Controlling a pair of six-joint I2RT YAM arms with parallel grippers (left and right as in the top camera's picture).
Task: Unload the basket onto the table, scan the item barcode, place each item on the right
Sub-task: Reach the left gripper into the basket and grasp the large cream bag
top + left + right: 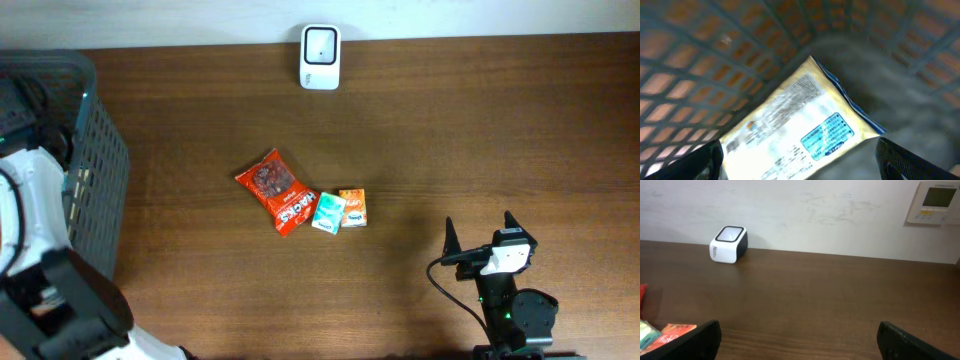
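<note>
A flat pale yellow and white packet (795, 125) is seen lying inside the grey plastic basket (715, 40), on its floor and close to a latticed wall. A blue label with white lettering is printed near one end, blocks of fine print are spread over the rest of the face, and a blue strip is seen along the short end. The view is blurred, so a barcode cannot be made out. In the left wrist view the long axis is laid on a diagonal, from lower left to upper right, with the blue-edged end pointed to the upper right and the printed face turned up.

The left pincer (797, 145) is held over the packet inside the basket, its fingers spread wide and nothing gripped between them. The right pincer (480, 222) is held far to the right of the basket, over the desk (500, 120), also spread wide and empty.

A white barcode scanner (320, 57) is stood to the right of the basket at the far edge. A red snack bag (278, 190), a teal packet (328, 212) and an orange packet (352, 208) are laid in a row right of the basket.
</note>
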